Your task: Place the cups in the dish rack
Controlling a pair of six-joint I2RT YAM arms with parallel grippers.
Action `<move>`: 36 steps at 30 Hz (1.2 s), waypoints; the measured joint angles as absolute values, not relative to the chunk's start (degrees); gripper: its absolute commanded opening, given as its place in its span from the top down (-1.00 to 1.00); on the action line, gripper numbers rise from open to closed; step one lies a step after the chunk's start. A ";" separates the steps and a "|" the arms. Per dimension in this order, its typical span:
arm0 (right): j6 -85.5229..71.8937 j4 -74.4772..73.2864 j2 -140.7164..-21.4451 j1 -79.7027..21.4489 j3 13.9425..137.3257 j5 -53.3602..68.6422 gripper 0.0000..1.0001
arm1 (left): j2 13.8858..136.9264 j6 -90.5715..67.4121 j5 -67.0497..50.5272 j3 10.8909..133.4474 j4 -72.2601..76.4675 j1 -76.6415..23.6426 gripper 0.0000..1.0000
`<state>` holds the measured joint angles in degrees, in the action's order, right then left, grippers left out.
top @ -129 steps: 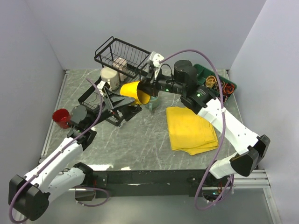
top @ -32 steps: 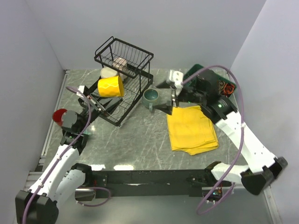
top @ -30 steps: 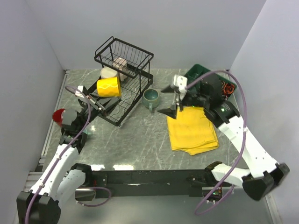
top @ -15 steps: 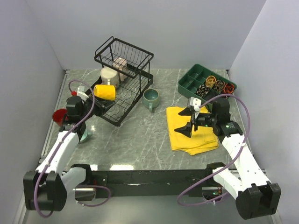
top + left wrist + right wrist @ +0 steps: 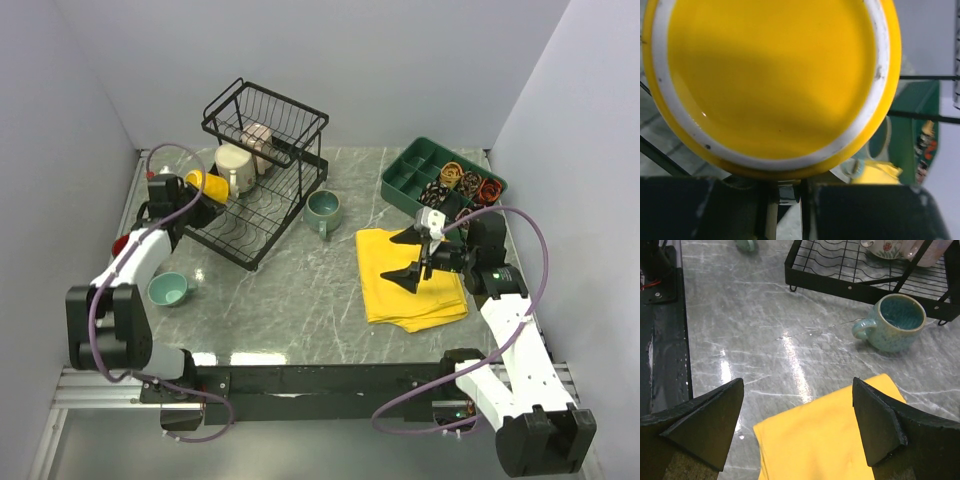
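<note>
While my left arm is stretching along the left side of the desk (image 5: 300, 300), a red mug (image 5: 120, 243) is peeking out beside it and a pale green cup (image 5: 168, 290) is standing upright nearer my bases. My left jaws (image 5: 787, 192) are clenching the yellow mug (image 5: 770, 75), which is lying on its side, long axis pointing into the left end of the dish rack (image 5: 255, 215); I am judging that its lower tier is just ahead. Inside the rack a cream mug (image 5: 235, 165) is sitting on the lower tier, and a lilac-beige mug (image 5: 260, 140) is showing through the basket wires; I cannot tell which tier is carrying it. Just right of the rack, a teal mug (image 5: 895, 322) is standing mouth up on the desk, handle pointing toward my bases. My right jaws (image 5: 412, 255) are hanging released over the yellow cloth (image 5: 410, 290), with that mug ahead, so my right arm is the nearer one. Farthest right, the green tray (image 5: 405, 180) is holding small coiled things in several compartments.
</note>
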<state>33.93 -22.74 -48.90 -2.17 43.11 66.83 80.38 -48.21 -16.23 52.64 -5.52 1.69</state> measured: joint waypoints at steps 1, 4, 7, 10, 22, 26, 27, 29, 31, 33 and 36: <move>33.93 -22.74 -48.86 -1.98 43.11 67.02 -0.89 | 81.69 -47.18 -15.22 53.89 -6.11 1.76 0.98; 33.95 -22.74 -48.80 -1.61 43.11 67.22 -0.89 | 85.08 -44.80 -13.08 56.73 -8.05 1.74 0.98; 33.95 -22.76 -48.82 -1.28 43.11 67.44 -0.89 | 88.58 -42.65 -11.29 59.20 -10.02 1.74 0.98; 33.93 -22.76 -48.82 -1.06 43.11 67.64 -0.89 | 91.48 -41.01 -9.67 60.95 -11.81 1.74 0.98; 33.95 -22.81 -49.10 0.38 43.11 69.06 -0.89 | 99.22 -37.08 -3.60 67.51 -14.94 0.36 0.98; 33.95 -22.81 -49.32 1.39 43.11 69.28 -0.89 | 102.00 -35.70 -0.67 70.46 -15.94 -1.78 0.98; 33.98 -22.83 -49.36 1.52 43.11 69.38 -0.89 | 102.76 -35.44 -0.01 71.22 -16.03 -2.20 0.98; 34.02 -22.94 -49.39 1.93 43.11 69.73 -0.90 | 104.14 -34.92 1.58 72.42 -16.12 -3.01 0.85; 34.13 -23.29 -49.43 2.39 43.11 69.95 -0.89 | 104.90 -34.52 3.01 72.69 -16.27 -3.38 0.76; 34.20 -23.44 -49.52 2.83 43.11 70.17 -0.90 | 105.58 -34.28 4.21 72.93 -16.91 -3.36 0.69; 34.26 -23.68 -49.67 3.22 43.11 70.35 -0.89 | 106.96 -34.00 5.52 73.67 -17.56 -3.18 0.53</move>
